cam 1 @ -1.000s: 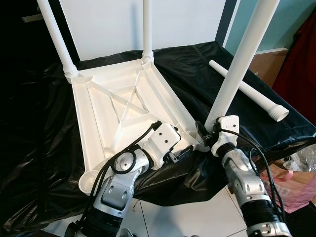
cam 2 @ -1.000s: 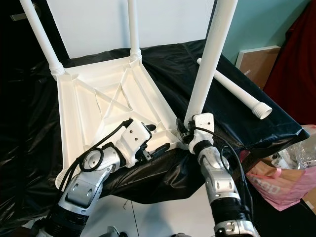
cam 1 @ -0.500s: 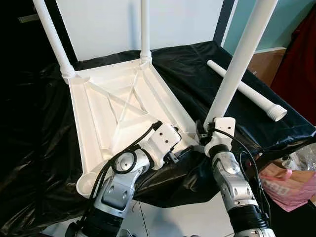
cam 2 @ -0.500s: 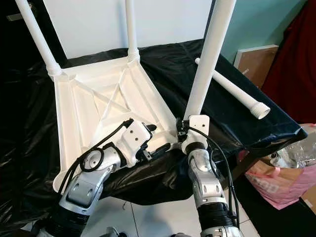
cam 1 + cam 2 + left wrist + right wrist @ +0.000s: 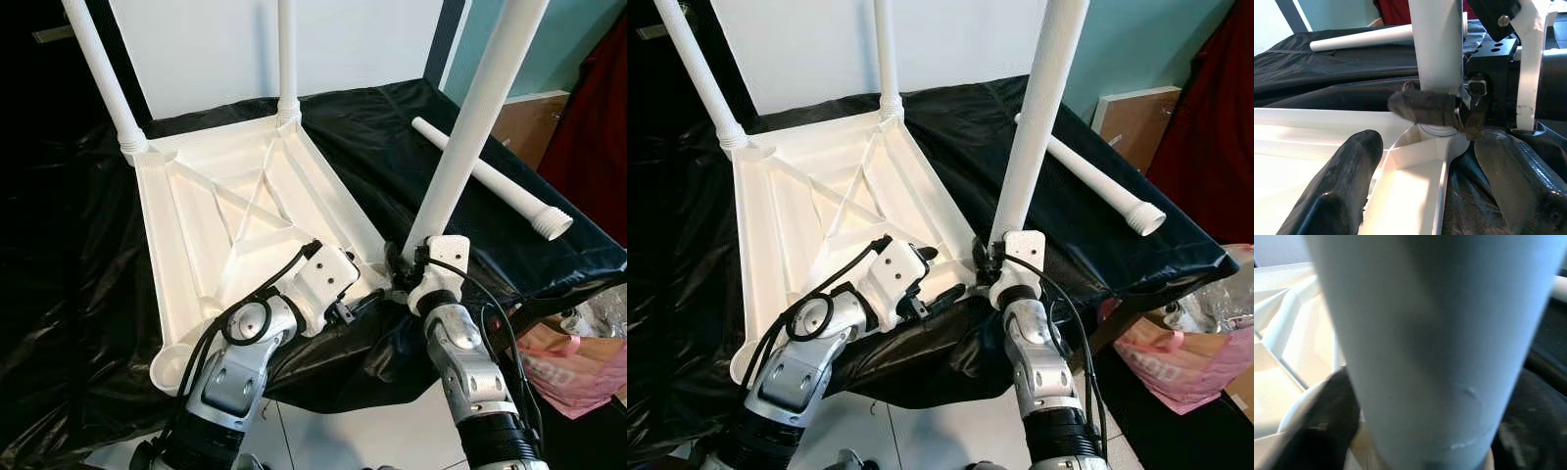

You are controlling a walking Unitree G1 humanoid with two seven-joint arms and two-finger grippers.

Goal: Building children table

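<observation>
You've got the white table top (image 5: 225, 235) upside down on the black-sheeted worktop (image 5: 392, 137), your landmark here. Two legs (image 5: 103, 73) stand in its far corner sockets. A third leg (image 5: 470, 127) stands tilted in the near corner socket on your right side. Right end effector (image 5: 1442, 108) is clamped on that third leg, just above the socket; its dark fingers (image 5: 1422, 105) wrap the tube. Left end effector (image 5: 348, 304) sits at the table top's near edge, just beside the same corner, fingers (image 5: 1339, 188) apart and straddling the corner rib, not gripping anything. Fourth leg (image 5: 490, 176) lies loose on the sheet, well off the table top's right side. Pink bag (image 5: 578, 367) sits below the worktop's right corner.
</observation>
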